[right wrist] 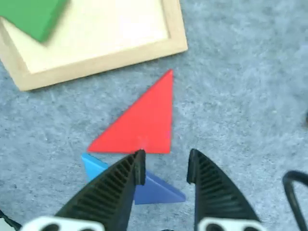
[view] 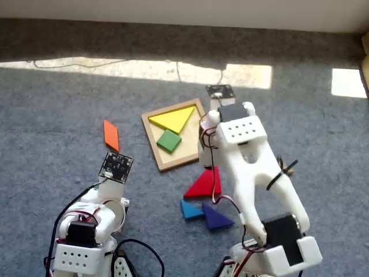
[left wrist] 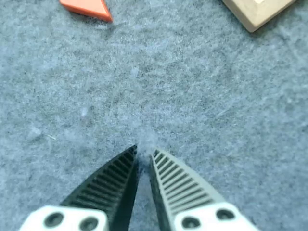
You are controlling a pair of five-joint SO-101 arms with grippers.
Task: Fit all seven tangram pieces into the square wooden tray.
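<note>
**Operator:** Where is the tray, and what is seated in it?

**Guide:** You will find the square wooden tray [view: 151, 141] near the middle of the grey carpeted surface [view: 52, 104]. Two pieces lie inside it. The large yellow triangle [view: 173, 118] sits along the far side, and the small green square [view: 169, 141] sits just on the near side of that triangle.

**Operator:** And the loose pieces?

**Guide:** Look left of the tray for the orange parallelogram [view: 111, 135], which lies apart from the tray. The red triangle [view: 204, 184] lies near the tray's near right corner. The light blue triangle [view: 191, 209] and the purple triangle [view: 216, 218] lie side by side just on its near side.

**Operator:** Gripper status?

**Guide:** Your left gripper [left wrist: 144, 151] hangs over bare carpet. Its fingers are drawn together to a thin slit and grasp nothing. Your right gripper [right wrist: 166, 155] is released, with the jaws parted and empty. In the right wrist view, its fingertips frame the near edge of the red triangle.
</note>
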